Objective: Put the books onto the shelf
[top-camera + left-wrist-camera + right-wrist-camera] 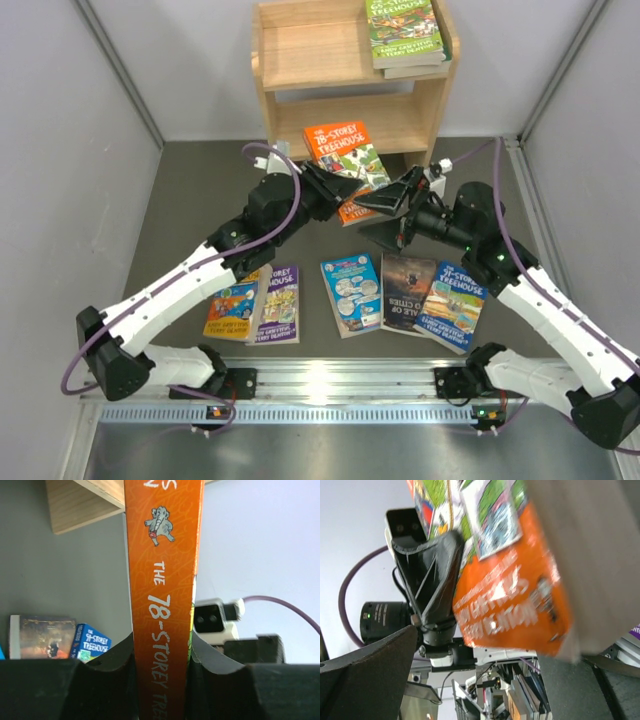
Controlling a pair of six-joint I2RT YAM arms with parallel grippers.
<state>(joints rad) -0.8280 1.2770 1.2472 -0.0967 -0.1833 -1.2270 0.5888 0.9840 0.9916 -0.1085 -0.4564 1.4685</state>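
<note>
From above, a dark grey table mat lies between pale grey walls, with a ribbed aluminium rail along the near edge. The small light-wood two-tier shelf stands at the far middle, and a green paperback lies on the right of its top on another book. In front of the shelf, the left gripper clamps the orange "78-Storey Treehouse" paperback, lifted off the mat. The right gripper sits just beside that book's right near corner, its jaws spread wide. Five books lie flat in a near row: a yellow-and-blue one, a purple one, a light blue one, a dark one and a blue one.

The left wrist view shows the orange spine upright, pinched between the two black fingers. A shelf corner is at the top left, grey mat lies behind on the left, and a white wall is on the right.

In the right wrist view the orange book's cover is blurred. It hangs above this gripper's own parted fingers; whether they touch it cannot be told
</note>
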